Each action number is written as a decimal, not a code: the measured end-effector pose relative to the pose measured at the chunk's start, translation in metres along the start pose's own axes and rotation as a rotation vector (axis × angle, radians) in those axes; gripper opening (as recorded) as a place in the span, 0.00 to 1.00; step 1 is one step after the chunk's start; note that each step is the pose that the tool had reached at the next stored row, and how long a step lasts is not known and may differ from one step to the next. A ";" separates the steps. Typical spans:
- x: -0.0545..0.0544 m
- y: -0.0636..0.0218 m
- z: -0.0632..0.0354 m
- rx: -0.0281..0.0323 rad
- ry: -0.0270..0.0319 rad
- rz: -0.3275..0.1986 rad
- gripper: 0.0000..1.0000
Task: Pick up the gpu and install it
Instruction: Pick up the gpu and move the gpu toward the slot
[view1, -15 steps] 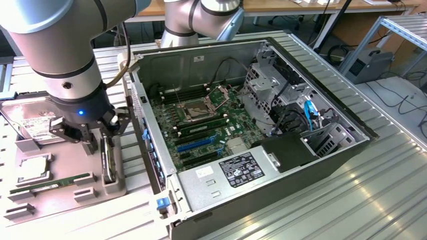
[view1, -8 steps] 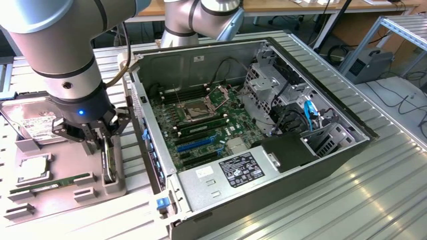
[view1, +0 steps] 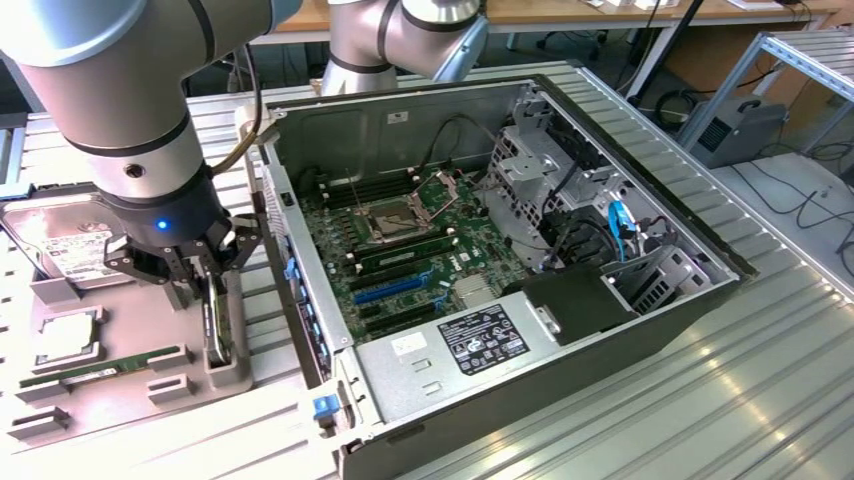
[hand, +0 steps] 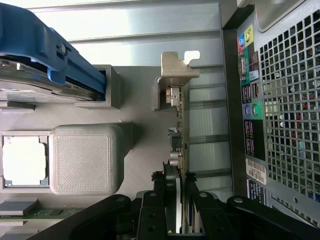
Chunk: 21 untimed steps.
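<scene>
The gpu (view1: 215, 328) stands on edge in a slot at the right side of the grey holder tray (view1: 134, 400), just beside the computer case. In the wrist view I see its thin green board edge (hand: 181, 131) and its silvery bracket (hand: 175, 74) at the far end. My gripper (view1: 207, 285) reaches straight down onto the card. Its black fingers (hand: 167, 200) press against both faces of the board, so the gripper (hand: 181, 202) is shut on the gpu. The card rests in the holder.
The open computer case (view1: 641, 300) lies to the exterior view's right, its motherboard with blue expansion slots (view1: 394, 285) exposed. The tray also holds a hard drive (view1: 67, 240), a CPU (view1: 64, 340) and a RAM stick (view1: 100, 368). The case's rear panel (hand: 290, 100) is close beside the card.
</scene>
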<state>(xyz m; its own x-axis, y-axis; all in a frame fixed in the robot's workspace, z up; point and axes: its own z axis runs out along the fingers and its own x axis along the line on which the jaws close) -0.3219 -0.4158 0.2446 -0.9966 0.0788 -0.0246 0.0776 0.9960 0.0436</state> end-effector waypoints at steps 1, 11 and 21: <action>0.000 0.0000 0.0000 0.0000 0.0000 0.000 0.27; 0.000 0.0001 -0.0022 0.0014 -0.0002 0.000 0.27; 0.000 0.0003 -0.0060 0.0021 -0.0003 0.000 0.27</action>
<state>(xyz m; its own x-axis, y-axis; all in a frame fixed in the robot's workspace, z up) -0.3219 -0.4157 0.2506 -0.9966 0.0787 -0.0249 0.0777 0.9961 0.0416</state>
